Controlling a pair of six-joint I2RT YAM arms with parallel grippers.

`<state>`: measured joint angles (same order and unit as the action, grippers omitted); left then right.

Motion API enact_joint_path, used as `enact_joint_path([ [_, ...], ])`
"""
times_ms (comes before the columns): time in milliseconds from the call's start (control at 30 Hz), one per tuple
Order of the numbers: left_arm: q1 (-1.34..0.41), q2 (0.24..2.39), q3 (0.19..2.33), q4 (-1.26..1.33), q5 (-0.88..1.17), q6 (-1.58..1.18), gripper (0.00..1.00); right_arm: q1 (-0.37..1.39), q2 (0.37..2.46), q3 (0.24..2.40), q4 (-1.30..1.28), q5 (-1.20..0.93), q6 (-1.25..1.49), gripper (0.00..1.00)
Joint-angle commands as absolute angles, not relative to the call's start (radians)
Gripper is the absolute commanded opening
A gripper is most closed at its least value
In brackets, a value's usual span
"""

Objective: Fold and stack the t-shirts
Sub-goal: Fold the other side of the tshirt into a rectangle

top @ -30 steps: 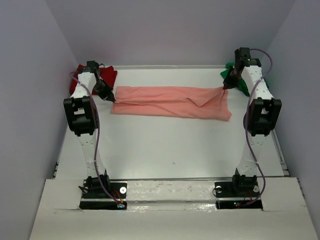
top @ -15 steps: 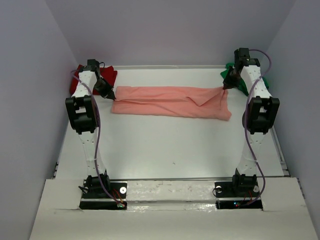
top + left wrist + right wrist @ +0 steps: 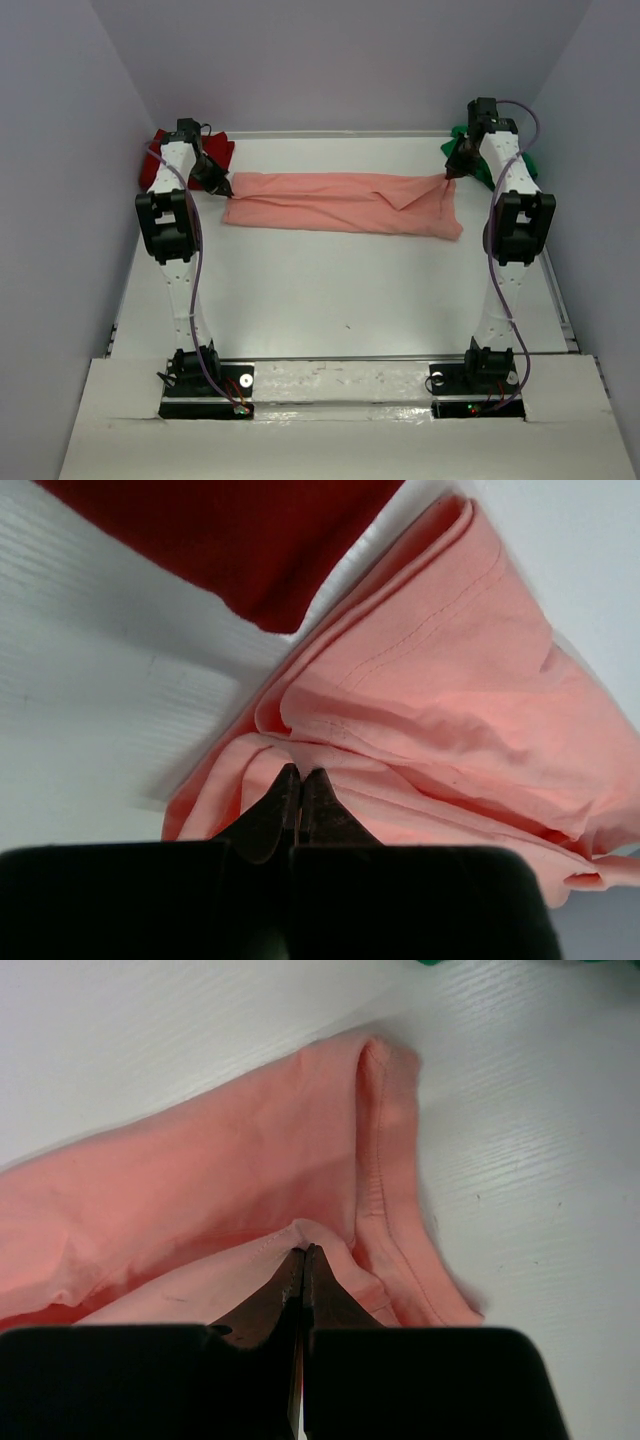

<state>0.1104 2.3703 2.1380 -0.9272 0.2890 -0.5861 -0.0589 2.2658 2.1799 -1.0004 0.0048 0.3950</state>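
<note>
The salmon-pink t-shirt (image 3: 340,203) lies as a long folded band across the far part of the white table (image 3: 330,290). My left gripper (image 3: 224,188) is shut on its left end, pinching a fold of the pink cloth (image 3: 430,720) between the fingertips (image 3: 301,773). My right gripper (image 3: 449,175) is shut on the shirt's far right corner, where a hemmed edge (image 3: 375,1160) runs past the closed tips (image 3: 303,1250). The dark red t-shirt (image 3: 218,149) lies bunched at the far left corner, and shows in the left wrist view (image 3: 230,530). The bright green t-shirt (image 3: 528,163) sits at the far right corner.
Grey walls (image 3: 60,200) close in the table on the left, back and right. Both arms reach from their bases (image 3: 205,375) at the near edge up to the table's far side.
My left gripper has barely shifted, and the shirt's band lies much as before. The right gripper has barely shifted.
</note>
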Motion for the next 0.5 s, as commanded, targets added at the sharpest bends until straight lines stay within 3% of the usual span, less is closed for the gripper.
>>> enact_joint_path([
  [0, 0.109, 2.384, 2.207, -0.904, 0.302, -0.607, 0.0, -0.072, 2.284, 2.227, -0.933, 0.028, 0.373, 0.0],
  [267, 0.1, 2.381, 2.191, -0.83, 0.29, -0.627, 0.0, -0.072, 2.299, 2.177, -0.833, 0.04, 0.37, 0.0],
  [467, 0.097, 2.358, 2.132, -0.756, 0.295, -0.629, 0.09, -0.072, 2.29, 2.138, -0.741, 0.048, 0.37, 0.0],
])
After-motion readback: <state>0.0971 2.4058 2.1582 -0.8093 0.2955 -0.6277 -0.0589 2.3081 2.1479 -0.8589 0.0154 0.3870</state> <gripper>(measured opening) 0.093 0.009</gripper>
